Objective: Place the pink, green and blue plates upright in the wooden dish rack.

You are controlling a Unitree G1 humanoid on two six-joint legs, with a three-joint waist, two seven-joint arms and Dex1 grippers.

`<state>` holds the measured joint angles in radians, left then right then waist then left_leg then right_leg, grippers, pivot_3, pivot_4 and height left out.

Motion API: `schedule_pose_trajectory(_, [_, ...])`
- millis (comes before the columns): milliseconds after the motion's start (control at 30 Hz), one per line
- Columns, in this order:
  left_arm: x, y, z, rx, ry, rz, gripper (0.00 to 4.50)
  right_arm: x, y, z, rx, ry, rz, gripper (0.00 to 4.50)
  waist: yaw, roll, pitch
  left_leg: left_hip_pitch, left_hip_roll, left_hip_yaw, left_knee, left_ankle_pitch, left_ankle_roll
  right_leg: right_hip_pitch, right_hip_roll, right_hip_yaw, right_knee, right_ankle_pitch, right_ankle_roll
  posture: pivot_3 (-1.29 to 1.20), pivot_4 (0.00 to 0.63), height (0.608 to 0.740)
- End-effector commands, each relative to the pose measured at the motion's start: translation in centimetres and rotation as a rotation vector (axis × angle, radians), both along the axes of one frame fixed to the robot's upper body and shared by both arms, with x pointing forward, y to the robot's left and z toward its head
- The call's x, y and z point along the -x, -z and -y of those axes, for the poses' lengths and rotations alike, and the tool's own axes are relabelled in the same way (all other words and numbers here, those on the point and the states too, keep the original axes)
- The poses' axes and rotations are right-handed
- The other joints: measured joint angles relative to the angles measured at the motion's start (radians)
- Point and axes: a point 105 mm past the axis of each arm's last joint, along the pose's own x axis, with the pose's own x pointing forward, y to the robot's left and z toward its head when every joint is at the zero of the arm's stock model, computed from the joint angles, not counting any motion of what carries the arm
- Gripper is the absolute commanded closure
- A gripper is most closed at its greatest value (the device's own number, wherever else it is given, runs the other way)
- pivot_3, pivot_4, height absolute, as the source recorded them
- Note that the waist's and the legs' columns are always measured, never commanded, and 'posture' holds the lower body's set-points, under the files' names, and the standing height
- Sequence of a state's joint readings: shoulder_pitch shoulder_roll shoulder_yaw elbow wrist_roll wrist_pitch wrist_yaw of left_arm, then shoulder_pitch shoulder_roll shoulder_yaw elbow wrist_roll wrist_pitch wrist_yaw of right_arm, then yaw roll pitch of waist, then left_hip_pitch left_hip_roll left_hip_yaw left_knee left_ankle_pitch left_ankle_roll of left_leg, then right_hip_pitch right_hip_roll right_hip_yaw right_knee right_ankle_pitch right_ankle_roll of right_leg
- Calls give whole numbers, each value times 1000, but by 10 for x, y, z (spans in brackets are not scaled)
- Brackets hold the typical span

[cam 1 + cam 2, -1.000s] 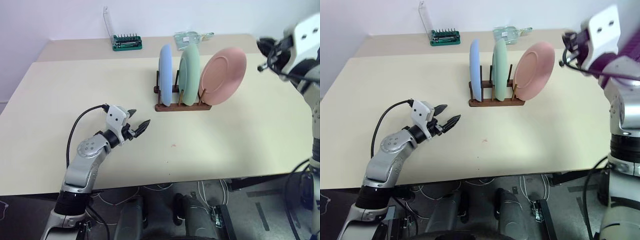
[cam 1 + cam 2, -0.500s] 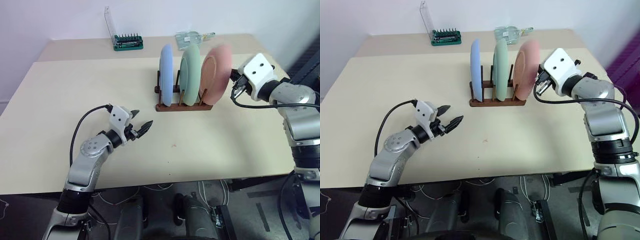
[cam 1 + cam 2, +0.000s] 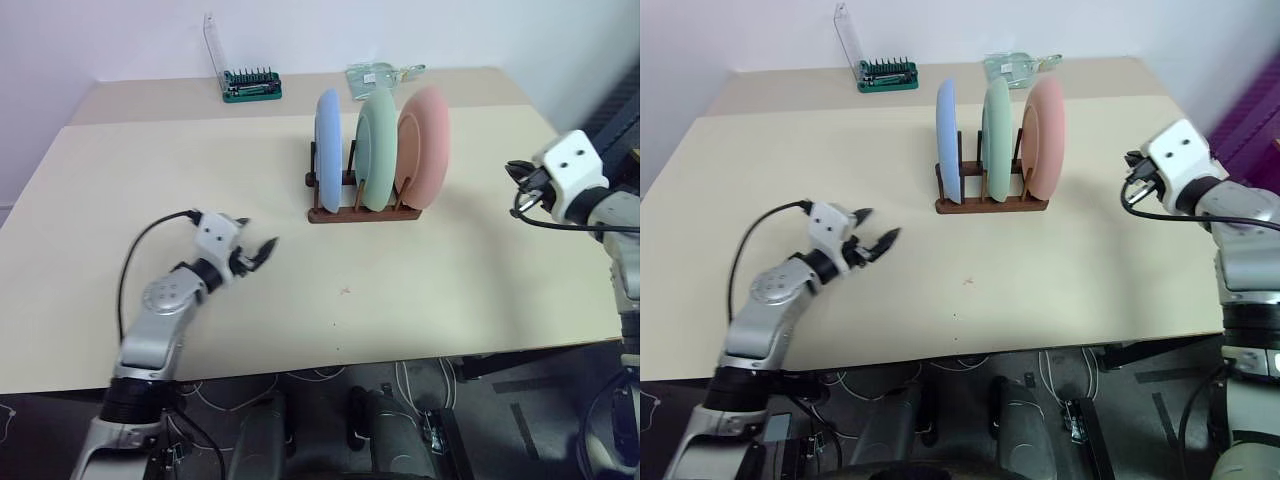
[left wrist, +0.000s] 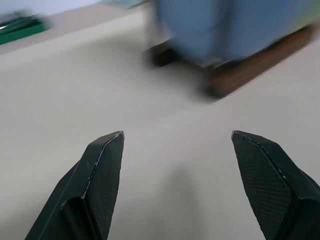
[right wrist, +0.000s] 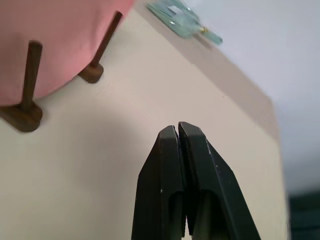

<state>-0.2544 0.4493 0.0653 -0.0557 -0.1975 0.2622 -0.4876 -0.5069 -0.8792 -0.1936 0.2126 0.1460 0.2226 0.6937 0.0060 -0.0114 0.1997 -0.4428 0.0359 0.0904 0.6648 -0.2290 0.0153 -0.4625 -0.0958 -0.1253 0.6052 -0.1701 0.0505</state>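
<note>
The blue plate (image 3: 328, 150), green plate (image 3: 378, 150) and pink plate (image 3: 424, 145) all stand on edge side by side in the wooden dish rack (image 3: 365, 213), at the table's middle back. My left gripper (image 3: 262, 250) hovers low over the table to the rack's front left, open and empty; its wrist view shows spread fingers (image 4: 102, 160) pointing at the blue plate (image 4: 225, 25) and the rack's end (image 4: 250, 70). My right gripper (image 3: 518, 185) is to the right of the pink plate, apart from it, its fingers (image 5: 178, 135) shut on nothing.
A green-based bit holder (image 3: 252, 85) and a clear plastic packet (image 3: 380, 73) lie on the back table strip. The beige table (image 3: 420, 290) stretches wide in front of the rack. Black cables trail from both wrists.
The pink plate went from leaning out to the right to standing upright in the rack. My right gripper came down, touched near the plate, then drew back right. The left gripper shifted left.
</note>
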Motion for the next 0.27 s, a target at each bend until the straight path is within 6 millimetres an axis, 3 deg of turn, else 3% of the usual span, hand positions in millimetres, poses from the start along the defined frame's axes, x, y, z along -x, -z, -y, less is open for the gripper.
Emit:
schedule_pose_trajectory(33, [4, -1, -40, -18, -88, 11, 963, 9, -5, -1, -127, -65, 26, 4459, -2, 0, 0, 0, 1, 0, 0, 0, 0, 0, 0, 0, 0, 0, 0, 0, 150, 730])
schedule_pose_trajectory(133, [14, 8, -54, -34, -103, -32, 963, 11, 15, 1, -129, -69, -30, 4459, 1, 0, 0, 0, 3, 0, 0, 0, 0, 0, 0, 0, 0, 0, -1, 0, 150, 730])
schedule_pose_trajectory(267, [22, 15, -61, -31, -130, -57, 963, 6, 28, -2, -148, -66, -40, 4459, 8, 0, 0, 0, 2, 1, 1, 0, 0, 1, -1, 0, -1, -2, -4, 0, 150, 730])
